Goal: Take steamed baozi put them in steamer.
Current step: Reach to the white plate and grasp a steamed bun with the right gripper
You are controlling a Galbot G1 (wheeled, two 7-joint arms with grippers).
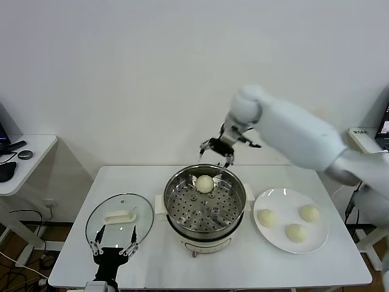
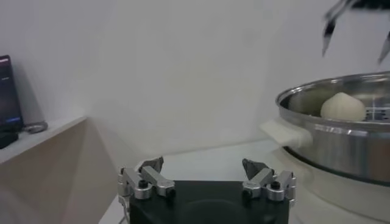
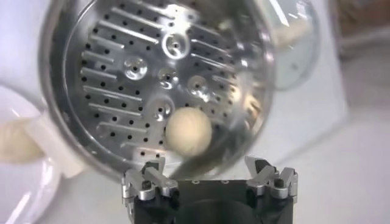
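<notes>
Baozi: one bun (image 1: 205, 183) sits on the perforated tray at the far side of the steamer (image 1: 182, 226), three more (image 1: 296, 232) wait on the white plate (image 1: 271, 238) just right of it. Right gripper (image 1: 223, 149) hangs above the steamer's far rim, fingers spread wide and empty; left gripper (image 1: 112, 239) is parked near the glass lid (image 1: 100, 220) at the table's near left, likewise spread and holding nothing. Risk, as I judge it: soft dough could dent under a hard pinch or slip during transfer, and a low pass over the rim could clip the pot.
</notes>
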